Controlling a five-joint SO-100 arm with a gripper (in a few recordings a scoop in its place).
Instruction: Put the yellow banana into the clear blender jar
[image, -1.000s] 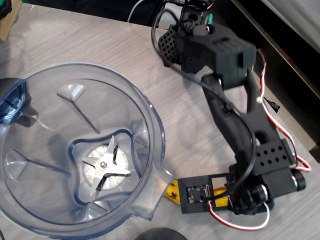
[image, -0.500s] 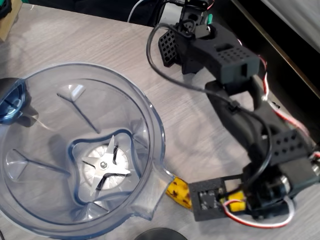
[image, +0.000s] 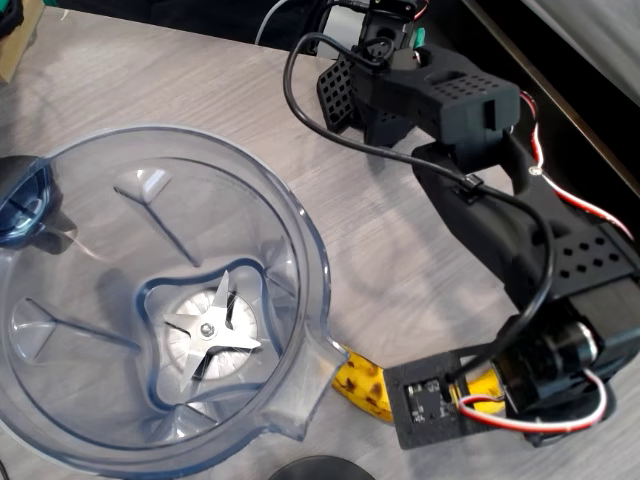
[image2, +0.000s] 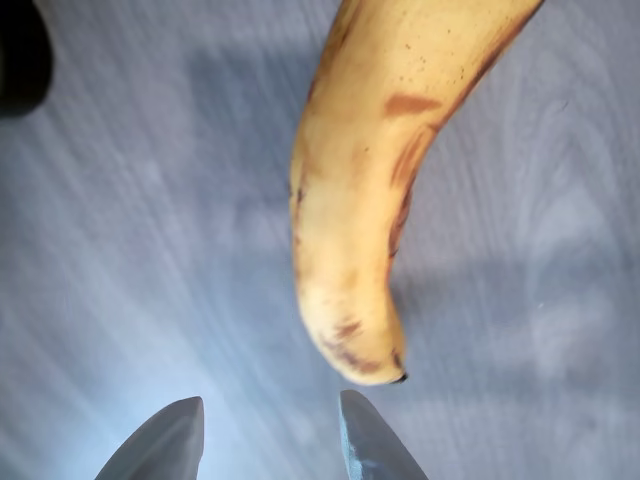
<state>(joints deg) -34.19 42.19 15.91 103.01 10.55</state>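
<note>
Spotty curved yellow banana (image2: 370, 190) lies on the grey wood-grain table (image2: 130, 250), tip at 12 o'clock of the gripper (image2: 268, 435), fingers parted, empty.

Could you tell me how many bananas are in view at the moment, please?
1: the yellow banana lies on the table beside the clear blender jar spout, partly under the arm; none shows inside the jar.

the black arm (image: 480, 210) is seen stretched from its base toward the lower right in the overhead view, while the gripper (image2: 268, 435) is shown with fingers parted and nothing between them.
</note>
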